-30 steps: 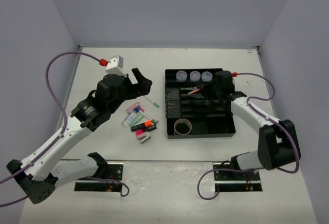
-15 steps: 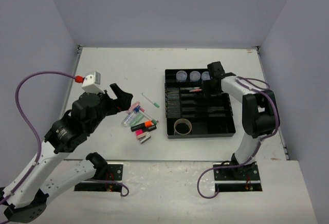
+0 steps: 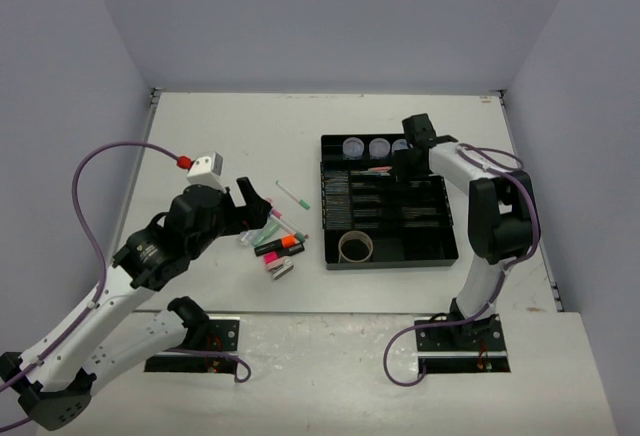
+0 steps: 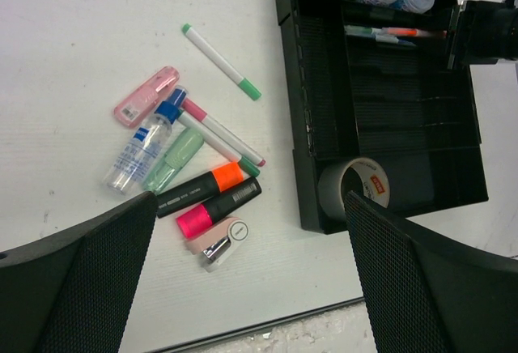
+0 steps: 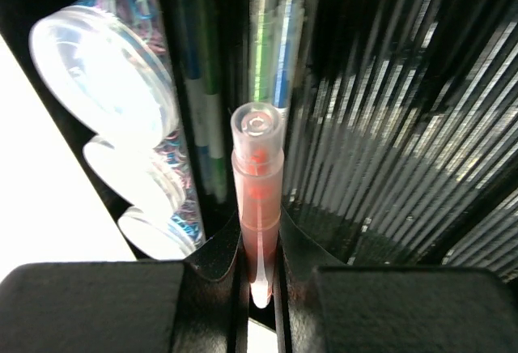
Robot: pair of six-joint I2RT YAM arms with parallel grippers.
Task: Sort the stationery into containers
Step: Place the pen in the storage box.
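While clear tubs (image 3: 379, 147), tape roll (image 3: 355, 247) and pens (image 4: 380, 33) sit in the organiser tray (image 3: 390, 264) and the right end effector (image 5: 257, 244) clamps a red pen (image 5: 256, 175) at its pen slot, the spread left end effector (image 3: 252, 202) overhangs unsorted highlighters (image 4: 209, 195) on the counter (image 3: 220, 126).

We see the black organiser tray (image 3: 390, 263) flat on the bench. Three round clear tubs (image 3: 379, 147) fill its far section, thin pens (image 4: 388, 33) lie in the slot beside them, and a tan tape roll (image 4: 374, 181) sits in its near left corner. A translucent red pen (image 5: 257, 183) is nipped in the right gripper (image 5: 259, 248) jaws over that slot. Left of the tray, a green-capped pen (image 4: 220, 61) lies apart. Nearer us cluster the highlighters (image 4: 202, 189), a blue-capped bottle (image 4: 144, 149) and a small white block (image 4: 218, 242).
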